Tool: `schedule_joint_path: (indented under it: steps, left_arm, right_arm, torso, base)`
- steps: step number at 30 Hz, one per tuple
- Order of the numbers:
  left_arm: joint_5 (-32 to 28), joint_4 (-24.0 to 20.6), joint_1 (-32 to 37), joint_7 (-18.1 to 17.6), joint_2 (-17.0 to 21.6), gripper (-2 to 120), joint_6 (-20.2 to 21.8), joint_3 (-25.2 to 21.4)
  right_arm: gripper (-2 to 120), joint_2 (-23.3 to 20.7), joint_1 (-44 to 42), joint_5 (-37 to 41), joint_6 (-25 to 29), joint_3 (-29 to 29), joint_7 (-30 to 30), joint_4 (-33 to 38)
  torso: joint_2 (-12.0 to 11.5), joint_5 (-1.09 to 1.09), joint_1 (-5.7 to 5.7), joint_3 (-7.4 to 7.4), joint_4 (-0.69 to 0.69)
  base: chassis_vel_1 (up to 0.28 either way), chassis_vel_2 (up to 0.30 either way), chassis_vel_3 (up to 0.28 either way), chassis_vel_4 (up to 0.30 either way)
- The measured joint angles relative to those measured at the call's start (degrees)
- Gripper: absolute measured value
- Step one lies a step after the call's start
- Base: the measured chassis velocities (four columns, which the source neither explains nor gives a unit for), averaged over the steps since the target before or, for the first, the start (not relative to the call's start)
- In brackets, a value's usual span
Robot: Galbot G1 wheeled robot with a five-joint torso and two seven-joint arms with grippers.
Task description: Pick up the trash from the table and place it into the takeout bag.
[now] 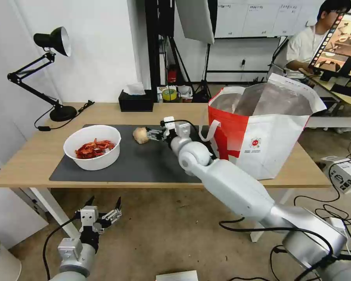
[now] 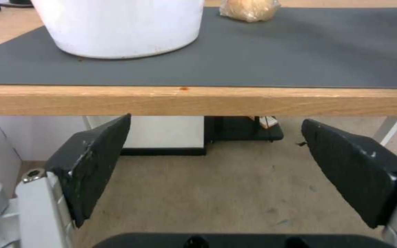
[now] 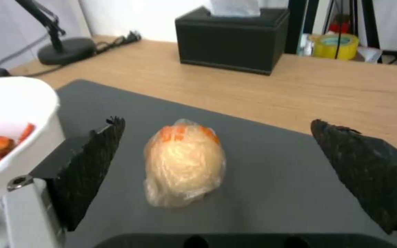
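Sitting on the dark grey mat (image 1: 144,164), the beige lumpy ball (image 3: 183,162) lies in its clear wrap beyond and below the spread fingers of your right tool (image 1: 154,134), which is wide open and grips nothing; neither pad touches the ball. To the ball's left on the mat stands the white bowl of red shells (image 1: 92,146). The takeout bag (image 1: 261,132) stands open on the counter (image 1: 27,160) at the right, just beside the right arm. Your left tool (image 1: 103,212) hangs below the counter's front edge, also open and empty.
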Motion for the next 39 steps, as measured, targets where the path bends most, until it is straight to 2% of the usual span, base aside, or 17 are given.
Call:
schedule_joint_path:
  steps: [5,10,17,32,39]
  left_arm:
    - [1.0,0.3,0.2,0.2,-0.1,100,-1.0,-0.2]
    - [1.5,0.4,0.3,0.4,-0.2,100,-1.5,-0.4]
    - [1.5,0.1,0.6,0.4,0.1,100,-1.6,-0.4]
    - [1.3,-0.6,0.8,0.4,0.2,100,-1.6,-0.5]
    - [1.3,-0.6,0.8,0.4,-0.3,100,-1.6,-0.4]
  right_arm:
    - [100,3.0,3.6,0.4,-1.7,-1.2,-2.0,-6.1]
    - [100,4.2,5.3,0.7,-2.7,-1.6,-3.1,-9.1]
    - [100,7.4,9.0,1.2,-5.5,-2.6,-7.6,-16.5]
    - [100,11.6,13.9,1.1,-9.9,-3.6,-12.6,-25.6]
    - [100,12.4,14.7,-0.2,-11.2,-4.1,-14.7,-27.7]
  torso:
    - [0.0,0.00,0.00,0.00,0.00]
    - [0.0,0.00,0.00,0.00,0.00]
    - [0.0,0.00,-0.01,0.00,0.00]
    - [0.0,0.01,-0.01,0.00,-0.01]
    - [0.0,0.01,-0.01,0.00,0.00]
  base:
    - [0.000,0.000,0.000,0.000]
    - [0.000,0.000,0.000,0.000]
    - [0.000,0.000,0.000,0.000]
    - [0.000,0.000,0.000,0.000]
    - [0.000,0.000,0.000,0.000]
